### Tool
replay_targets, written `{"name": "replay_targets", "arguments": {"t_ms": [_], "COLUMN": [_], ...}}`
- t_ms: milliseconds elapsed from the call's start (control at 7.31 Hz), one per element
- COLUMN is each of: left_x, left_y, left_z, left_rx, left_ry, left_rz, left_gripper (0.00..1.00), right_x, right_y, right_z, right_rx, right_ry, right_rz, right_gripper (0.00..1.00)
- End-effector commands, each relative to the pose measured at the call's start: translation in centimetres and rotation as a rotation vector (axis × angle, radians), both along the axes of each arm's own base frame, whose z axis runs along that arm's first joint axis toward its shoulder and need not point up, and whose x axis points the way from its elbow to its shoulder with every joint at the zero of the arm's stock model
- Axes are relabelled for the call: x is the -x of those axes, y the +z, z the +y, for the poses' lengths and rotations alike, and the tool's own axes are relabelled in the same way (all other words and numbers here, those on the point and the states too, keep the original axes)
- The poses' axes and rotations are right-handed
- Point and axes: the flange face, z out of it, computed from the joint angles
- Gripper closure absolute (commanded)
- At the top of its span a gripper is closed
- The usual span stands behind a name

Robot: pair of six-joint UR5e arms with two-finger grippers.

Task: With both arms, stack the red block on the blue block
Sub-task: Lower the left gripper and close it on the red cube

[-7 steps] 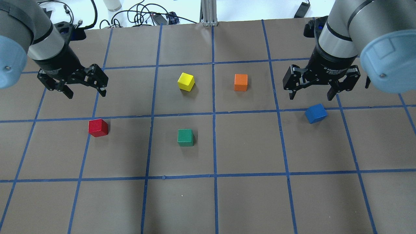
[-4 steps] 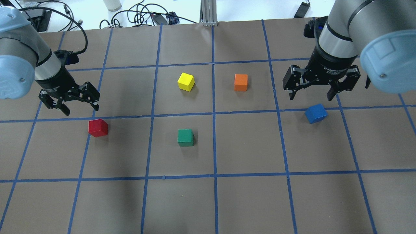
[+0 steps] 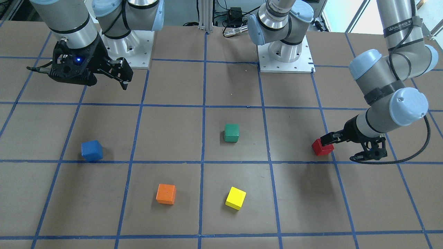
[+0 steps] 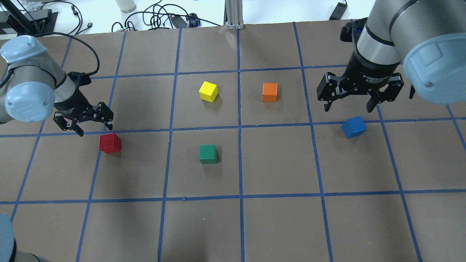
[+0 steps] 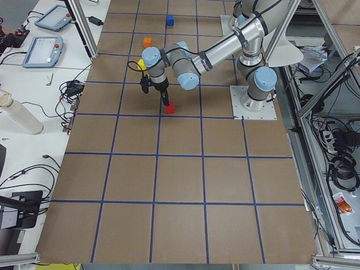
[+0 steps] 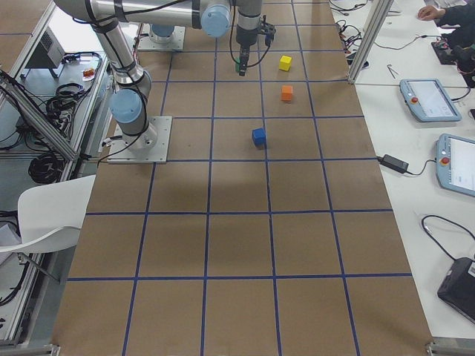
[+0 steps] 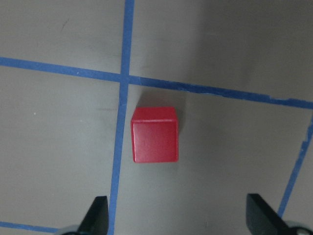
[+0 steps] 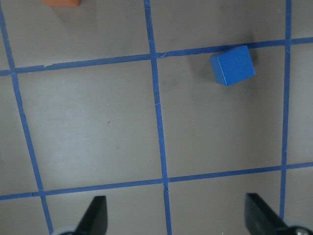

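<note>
The red block (image 4: 109, 142) sits on the brown table at the left, beside a blue tape line; it also shows in the left wrist view (image 7: 154, 134) and the front view (image 3: 322, 147). My left gripper (image 4: 95, 131) is open and low, just behind and to the left of the red block, not around it; its fingertips (image 7: 98, 215) stand short of the block. The blue block (image 4: 354, 127) lies at the right, slightly turned, and shows in the right wrist view (image 8: 233, 65). My right gripper (image 4: 348, 107) is open and empty, held above and just behind the blue block.
A green block (image 4: 208, 154) stands mid-table. A yellow block (image 4: 208, 91) and an orange block (image 4: 269, 92) stand further back. Cables and gear lie beyond the table's far edge (image 4: 233, 26). Both arm bases are mounted on the near side.
My left arm has swung down and forward, bringing the open gripper from behind the red block to right beside it. The right arm and all blocks have not moved.
</note>
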Motion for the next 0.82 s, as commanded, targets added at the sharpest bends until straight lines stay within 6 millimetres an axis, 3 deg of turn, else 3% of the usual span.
{"name": "replay_targets", "arguments": {"t_ms": [0,274,547,684], "left_x": [0.0,0.2,0.5,0.3], "left_y": [-3.1,-3.8,-4.6,-4.1], "left_z": [0.3,0.9,1.5,1.1], "left_rx": [-0.027,-0.043,-0.033,-0.010], "left_ry": [0.002,-0.023,-0.099,-0.103], "left_rz": [0.013,0.023,0.038,0.027], "left_gripper": [0.05,0.08,0.48,0.87], "right_x": [0.0,0.0,0.0,0.0], "right_y": [0.1,0.0,-0.1,-0.1], "right_z": [0.0,0.0,0.1,0.1], "right_rx": [0.002,0.000,-0.004,-0.006], "right_ry": [-0.001,-0.001,0.001,-0.001], "right_rz": [0.000,0.001,0.001,0.001], "right_gripper": [0.00,0.00,0.00,0.00]}}
